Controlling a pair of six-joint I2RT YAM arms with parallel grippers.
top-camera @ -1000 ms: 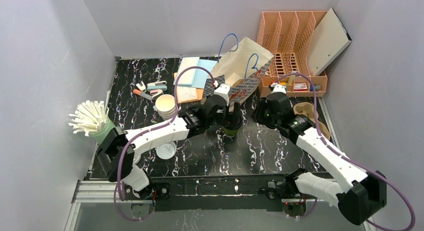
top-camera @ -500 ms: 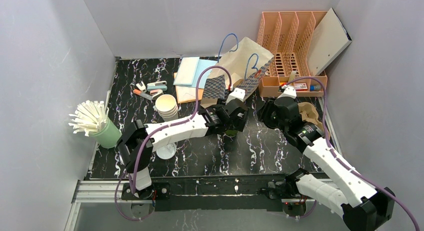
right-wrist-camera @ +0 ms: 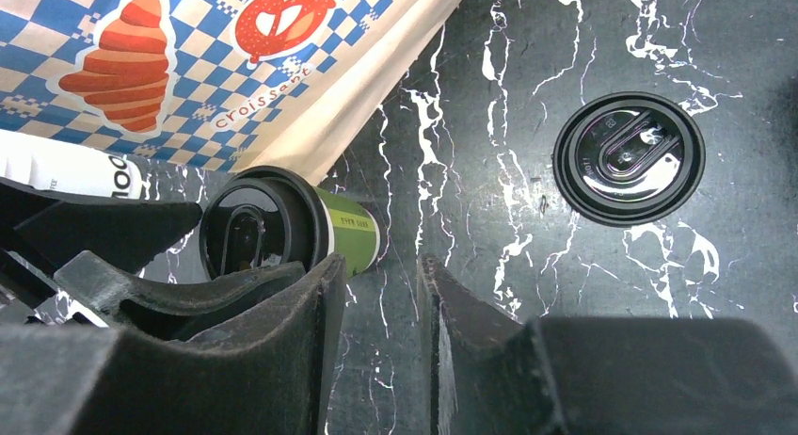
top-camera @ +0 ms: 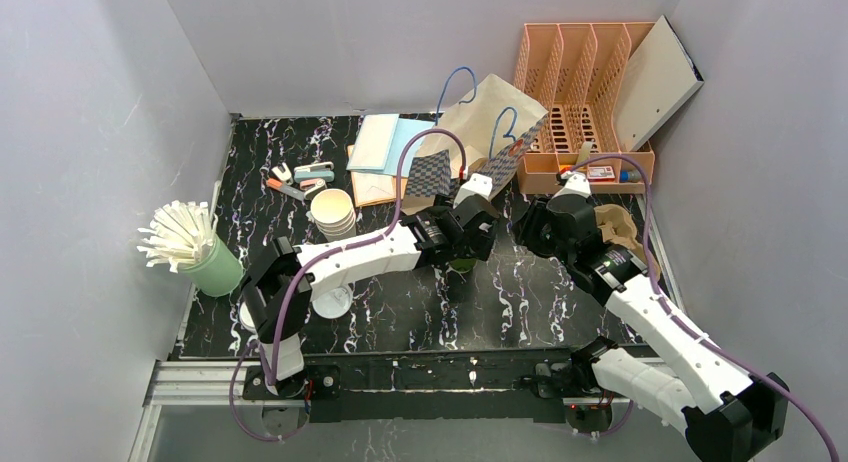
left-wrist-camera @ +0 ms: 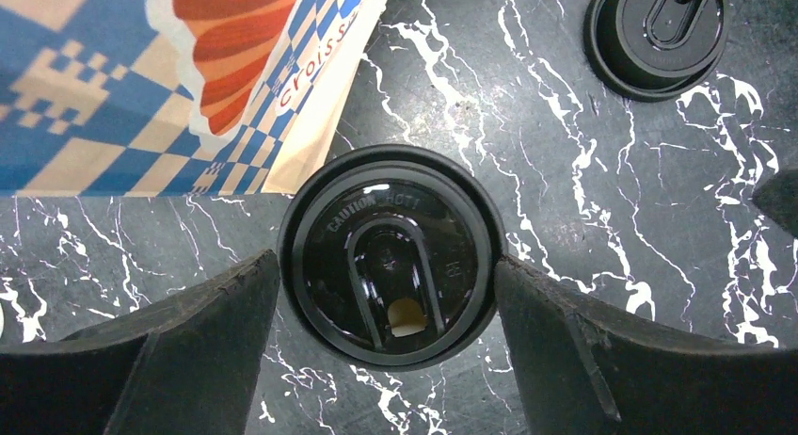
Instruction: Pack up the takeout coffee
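The takeout coffee (left-wrist-camera: 391, 228), a dark green cup under a black sip lid, stands on the black marble table beside the croissant-print paper bag (left-wrist-camera: 141, 77). My left gripper (left-wrist-camera: 386, 264) reaches down over it, one finger at each side of the lid. From above, only a sliver of the takeout coffee (top-camera: 462, 265) shows under the left gripper (top-camera: 470, 237). In the right wrist view the takeout coffee (right-wrist-camera: 353, 230) sits just left of my right gripper (right-wrist-camera: 381, 265), which is partly open over bare table with nothing between its fingers.
A loose black lid (right-wrist-camera: 628, 159) lies right of the cup. The paper bag (top-camera: 485, 132) lies behind, the orange file rack (top-camera: 585, 92) at back right. Stacked cream cups (top-camera: 333, 212) and the light green straw holder (top-camera: 205, 257) stand to the left.
My left arm has lowered a little and its fingers have narrowed slightly around the cup's lid. The right arm has drawn back a little to the right. Little has moved in the last half second.
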